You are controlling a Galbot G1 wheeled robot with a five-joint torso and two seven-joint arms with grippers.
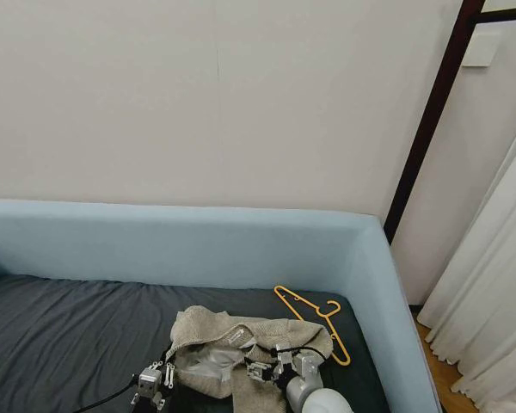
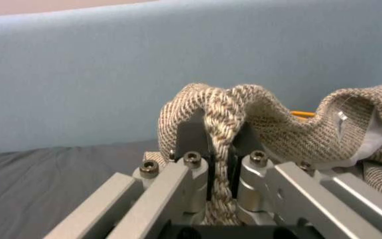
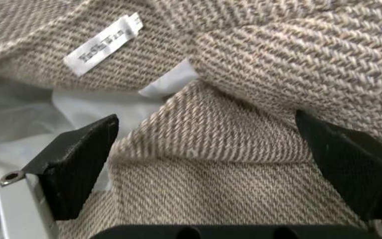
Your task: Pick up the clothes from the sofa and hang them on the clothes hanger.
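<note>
A beige knit sweater [image 1: 232,331] lies on the sofa [image 1: 69,344] seat against an orange hanger [image 1: 314,314]. The left gripper [image 2: 221,167] has its fingers pinched on a fold of the sweater. The right gripper [image 3: 224,164] hangs over the knit with its fingers [image 3: 78,164] spread wide.

Sweater [image 1: 208,325] coarse rough knit; sofa [image 1: 198,245] smooth matt cloth.

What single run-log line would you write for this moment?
left gripper: shut on sweater | right gripper: open over sweater | hanger: lying on sofa
</note>
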